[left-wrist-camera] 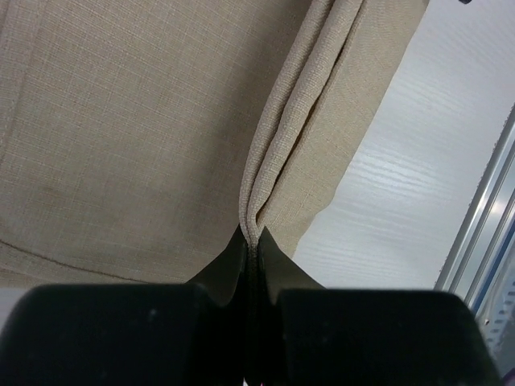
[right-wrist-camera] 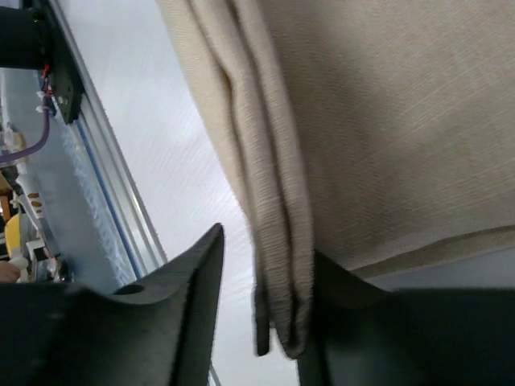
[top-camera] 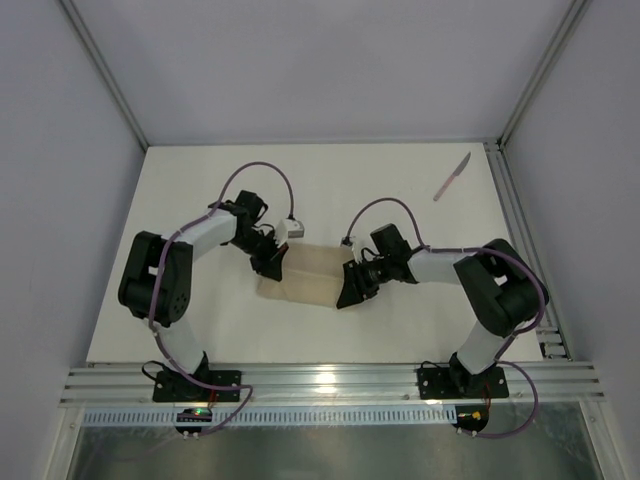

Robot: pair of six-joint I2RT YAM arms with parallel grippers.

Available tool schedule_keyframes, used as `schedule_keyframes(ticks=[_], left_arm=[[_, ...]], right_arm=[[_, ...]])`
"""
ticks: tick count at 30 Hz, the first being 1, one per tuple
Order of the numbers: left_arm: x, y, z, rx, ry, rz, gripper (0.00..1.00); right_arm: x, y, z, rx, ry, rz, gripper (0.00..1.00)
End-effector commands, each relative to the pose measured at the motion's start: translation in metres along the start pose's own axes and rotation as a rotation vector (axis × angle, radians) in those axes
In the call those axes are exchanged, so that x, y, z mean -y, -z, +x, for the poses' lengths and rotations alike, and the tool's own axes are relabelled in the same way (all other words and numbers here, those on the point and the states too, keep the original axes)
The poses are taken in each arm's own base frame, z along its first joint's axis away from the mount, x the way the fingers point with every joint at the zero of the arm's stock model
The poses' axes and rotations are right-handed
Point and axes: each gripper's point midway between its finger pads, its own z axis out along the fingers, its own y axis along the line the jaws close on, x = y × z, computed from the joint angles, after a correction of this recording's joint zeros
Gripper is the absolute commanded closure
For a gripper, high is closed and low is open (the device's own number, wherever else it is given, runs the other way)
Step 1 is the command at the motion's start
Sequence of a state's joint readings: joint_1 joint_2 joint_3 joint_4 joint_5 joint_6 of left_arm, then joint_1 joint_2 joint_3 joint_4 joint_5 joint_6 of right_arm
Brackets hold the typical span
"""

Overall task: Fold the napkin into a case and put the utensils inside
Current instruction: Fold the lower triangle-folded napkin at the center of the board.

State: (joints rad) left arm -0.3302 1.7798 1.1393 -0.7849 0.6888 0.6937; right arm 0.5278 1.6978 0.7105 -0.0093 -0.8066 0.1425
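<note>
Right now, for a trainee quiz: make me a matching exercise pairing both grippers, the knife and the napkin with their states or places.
1 left gripper
2 right gripper
3 knife
4 napkin

A lying far right on the table, alone
B jaws apart around the napkin's edge
C folded in layers, mid-table
D shut on the napkin's fold

Pairs: 1-D, 2-B, 3-A, 4-C

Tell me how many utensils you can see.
1: a knife lies near the far right corner of the table, apart from the napkin. Others could be hidden under it.
</note>
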Motion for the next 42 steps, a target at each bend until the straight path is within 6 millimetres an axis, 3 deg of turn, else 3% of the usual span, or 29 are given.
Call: schedule_keyframes(ticks=[1,4,5,8,12,13,17,18,21,26,28,31,36,42], left_arm=[[-0.004,0.008,0.000,0.016,0.011,-0.040,1.00],[-0.004,0.005,0.006,0.001,0.025,-0.036,1.00],[-0.004,0.005,0.006,0.003,0.027,-0.038,1.00],[-0.006,0.006,0.005,0.009,0.024,-0.051,1.00],[-0.007,0.006,0.007,0.001,0.035,-0.057,1.00],[-0.007,0.006,0.007,0.001,0.036,-0.060,1.00],[-0.010,0.005,0.007,-0.002,0.043,-0.075,1.00],[-0.011,0.005,0.008,-0.003,0.055,-0.078,1.00],[-0.012,0.003,0.009,-0.012,0.080,-0.078,1.00],[-0.011,0.003,0.009,-0.014,0.093,-0.076,1.00],[-0.011,0.004,0.009,-0.021,0.098,-0.074,1.00],[-0.014,0.004,0.017,-0.042,0.130,-0.079,1.00],[-0.023,0.002,0.039,-0.093,0.188,-0.079,1.00],[-0.027,-0.001,0.034,-0.095,0.201,-0.055,1.00]], right_arm=[[-0.002,0.009,-0.011,-0.007,0.032,0.034,0.56],[-0.001,0.027,-0.028,0.036,0.067,0.131,0.42],[-0.007,0.039,-0.041,0.086,0.087,0.152,0.40],[-0.010,0.065,-0.065,0.166,0.083,0.246,0.37],[-0.002,0.083,-0.094,0.265,0.112,0.373,0.37],[0.002,0.083,-0.099,0.287,0.109,0.389,0.39],[0.000,0.065,-0.124,0.342,0.100,0.312,0.64],[0.006,0.053,-0.126,0.328,0.076,0.295,0.76],[0.008,0.039,-0.139,0.326,0.061,0.252,0.89],[0.036,0.007,-0.128,0.266,-0.035,0.237,0.96],[0.060,-0.003,-0.115,0.215,-0.118,0.301,0.96],[0.077,-0.005,-0.093,0.168,-0.186,0.367,0.96],[0.081,-0.003,-0.084,0.157,-0.190,0.383,0.96],[0.072,0.003,-0.093,0.145,-0.115,0.373,0.96]])
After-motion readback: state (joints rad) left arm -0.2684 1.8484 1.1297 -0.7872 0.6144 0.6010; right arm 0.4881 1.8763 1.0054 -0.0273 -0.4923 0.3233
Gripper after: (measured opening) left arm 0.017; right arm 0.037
